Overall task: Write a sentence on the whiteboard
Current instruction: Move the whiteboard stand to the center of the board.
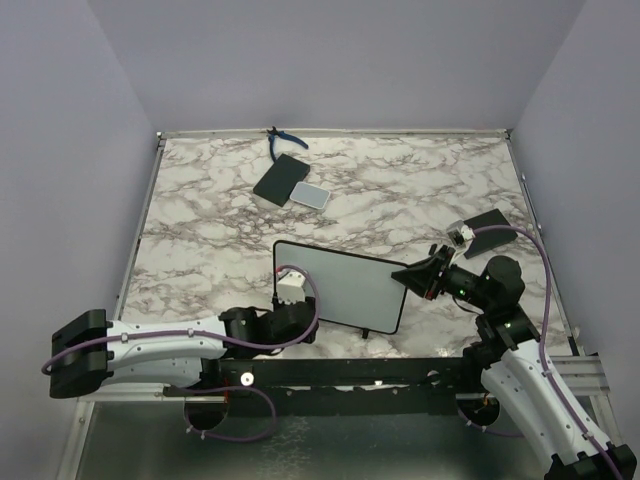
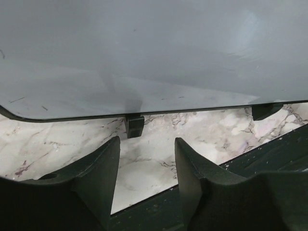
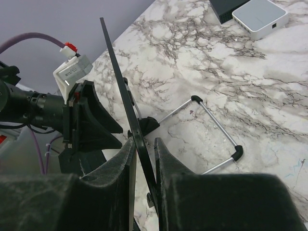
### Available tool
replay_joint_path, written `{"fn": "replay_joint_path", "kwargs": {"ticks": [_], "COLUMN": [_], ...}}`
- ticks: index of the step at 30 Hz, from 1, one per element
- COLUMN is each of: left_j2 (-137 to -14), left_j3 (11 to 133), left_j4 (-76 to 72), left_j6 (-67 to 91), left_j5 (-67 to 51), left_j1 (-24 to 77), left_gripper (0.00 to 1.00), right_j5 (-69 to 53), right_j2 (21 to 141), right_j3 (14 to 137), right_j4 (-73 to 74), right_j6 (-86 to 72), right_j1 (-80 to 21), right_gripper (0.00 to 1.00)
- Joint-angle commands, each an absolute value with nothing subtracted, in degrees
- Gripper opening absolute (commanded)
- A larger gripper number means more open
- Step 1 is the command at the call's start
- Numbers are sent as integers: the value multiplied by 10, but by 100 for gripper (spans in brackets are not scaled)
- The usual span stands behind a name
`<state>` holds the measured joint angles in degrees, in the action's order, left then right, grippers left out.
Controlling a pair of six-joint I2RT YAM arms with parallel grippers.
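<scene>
Inside the right tool (image 3: pixel 143 143) sits one edge of the whiteboard (image 3: pixel 114 58).

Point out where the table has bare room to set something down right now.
Bare marble lies left of the whiteboard out to the left edge of the table, and between the grey-white pad and the right-hand black rectangle. Crowded: the near middle, where the right gripper pinches the whiteboard and the open left gripper sits at its near left corner.
</scene>
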<state>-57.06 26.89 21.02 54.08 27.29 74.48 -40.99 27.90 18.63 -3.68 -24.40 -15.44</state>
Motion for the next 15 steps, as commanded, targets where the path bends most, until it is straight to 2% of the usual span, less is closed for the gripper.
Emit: {"fn": "replay_joint_path", "kwargs": {"ticks": [1, 4, 7, 11, 15], "left_j2": [-587, -609, -621, -640, -664], "left_j3": [241, 238, 238, 234, 232], "left_j4": [124, 119, 118, 102, 91], "left_j6": [555, 551, 546, 541, 539], "left_j5": [289, 292, 306, 315, 334], "left_j1": [749, 749, 748, 749, 749], "left_gripper": [50, 48, 41, 39, 24], "right_j5": [-370, -372, -373, -373, -372], "right_j2": [282, 285, 286, 288, 294], "right_j3": [185, 185, 184, 183, 182], "right_j4": [-30, -33, -34, -36, -40], "right_j6": [-239, -240, -241, -242, -243], "right_j1": [-155, -155, -154, -155, -155], "right_gripper": [19, 19, 19, 19, 19]}}
